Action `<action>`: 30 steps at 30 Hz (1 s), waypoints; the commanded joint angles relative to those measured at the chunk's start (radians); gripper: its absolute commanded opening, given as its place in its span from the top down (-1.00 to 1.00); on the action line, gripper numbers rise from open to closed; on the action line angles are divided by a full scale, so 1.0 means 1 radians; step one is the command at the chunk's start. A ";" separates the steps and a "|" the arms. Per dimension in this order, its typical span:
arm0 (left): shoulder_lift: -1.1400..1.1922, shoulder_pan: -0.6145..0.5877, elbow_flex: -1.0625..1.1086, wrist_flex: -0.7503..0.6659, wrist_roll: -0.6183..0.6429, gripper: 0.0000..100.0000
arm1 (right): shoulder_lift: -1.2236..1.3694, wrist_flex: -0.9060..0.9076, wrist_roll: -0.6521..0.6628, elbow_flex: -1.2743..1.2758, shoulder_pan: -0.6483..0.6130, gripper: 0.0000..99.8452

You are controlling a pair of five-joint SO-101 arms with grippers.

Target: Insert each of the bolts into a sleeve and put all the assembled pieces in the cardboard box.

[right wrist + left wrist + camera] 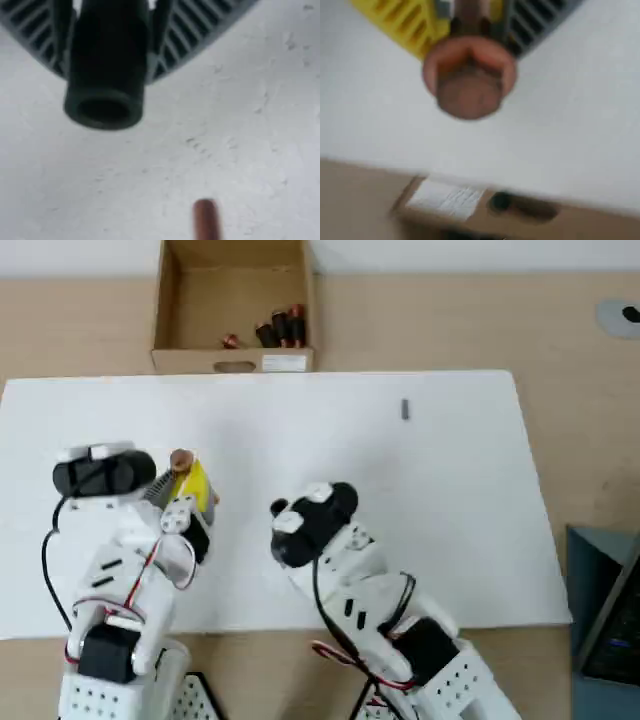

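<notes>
Bolt (469, 82) clamped head-out in the left gripper (470, 15); the right gripper (109, 30) grips a black sleeve (105, 107), the two not yet joined. Beyond the right jaws the left gripper's bolt (205, 220) shows, and farther off several assembled pieces (278, 330) already sit in the cardboard box (165, 300).

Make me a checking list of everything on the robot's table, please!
Surface: white sheet on a wooden table.
Job's things: cardboard box beyond the sheet, with a few dark assembled pieces inside; one small loose piece lies on the sheet, too small to tell what it is.
Clutter: nothing seen.
Grippers: left gripper shut on a copper-coloured bolt; right gripper shut on a black sleeve.
Cables: red, white and black wires run along both arms.
Surroundings: grey disc and dark grey case at the table's edges.
</notes>
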 commanded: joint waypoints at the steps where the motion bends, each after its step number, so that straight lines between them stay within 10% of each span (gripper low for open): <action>1: -0.041 0.038 -0.017 -0.031 0.006 1.00 | -0.007 -0.048 0.006 0.010 -0.031 0.98; 15: -0.036 0.054 -0.135 -0.048 0.284 1.00 | -0.007 -0.114 0.006 0.038 -0.101 0.98; 30: -0.036 0.181 -0.281 0.169 0.247 0.99 | -0.007 -0.114 0.064 0.038 -0.097 0.98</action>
